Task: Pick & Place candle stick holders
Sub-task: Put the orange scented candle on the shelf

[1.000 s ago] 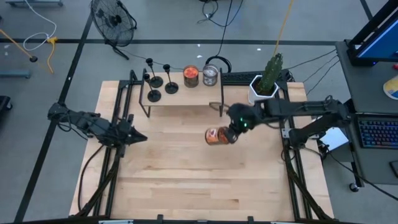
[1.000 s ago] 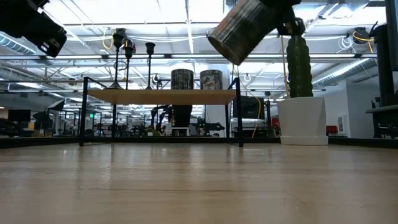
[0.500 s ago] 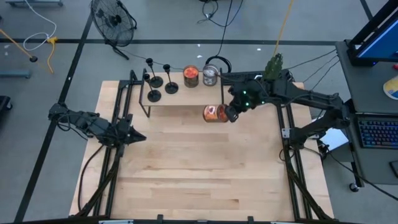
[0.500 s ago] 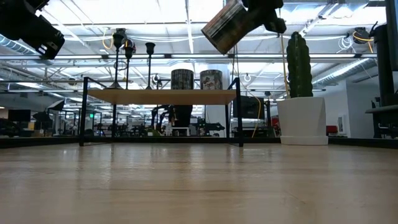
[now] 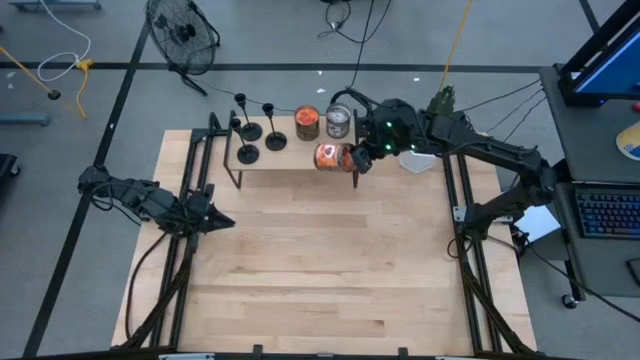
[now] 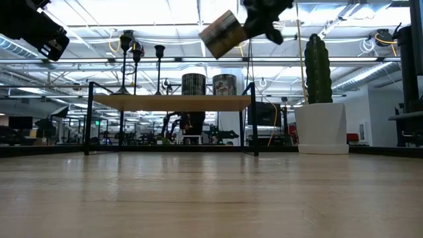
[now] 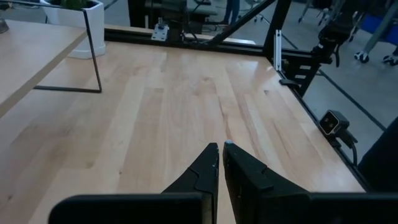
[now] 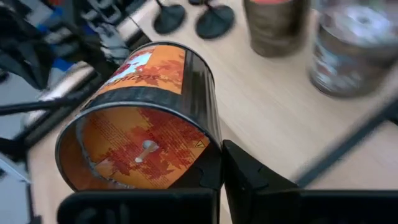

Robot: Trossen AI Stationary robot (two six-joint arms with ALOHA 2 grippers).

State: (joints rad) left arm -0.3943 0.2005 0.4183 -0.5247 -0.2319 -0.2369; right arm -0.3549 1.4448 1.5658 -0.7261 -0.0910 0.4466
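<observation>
Three small black candle stick holders, each a flat round disc base with a thin upright stem and a little cup top (image 5: 247, 130) (image 5: 275, 141) (image 5: 246, 153), stand clustered at the left end of the low wooden shelf on thin black legs (image 5: 290, 160), which sits at the far side of the light wooden tabletop (image 5: 320, 270). On the same shelf stand two jars, one orange-filled glass jar (image 5: 307, 123) and one silvery clear glass jar (image 5: 339, 122) just beside it, and a third, orange-labelled jar (image 5: 331, 157) hangs tilted above the shelf's right part, clenched in the right pincer (image 5: 356, 160). The left pincer (image 5: 222, 222) hovers over the tabletop's left side with its fingers (image 7: 205, 171) pressed together on nothing, and one green cactus in a white pot (image 6: 320, 99) stands at the far right.
</observation>
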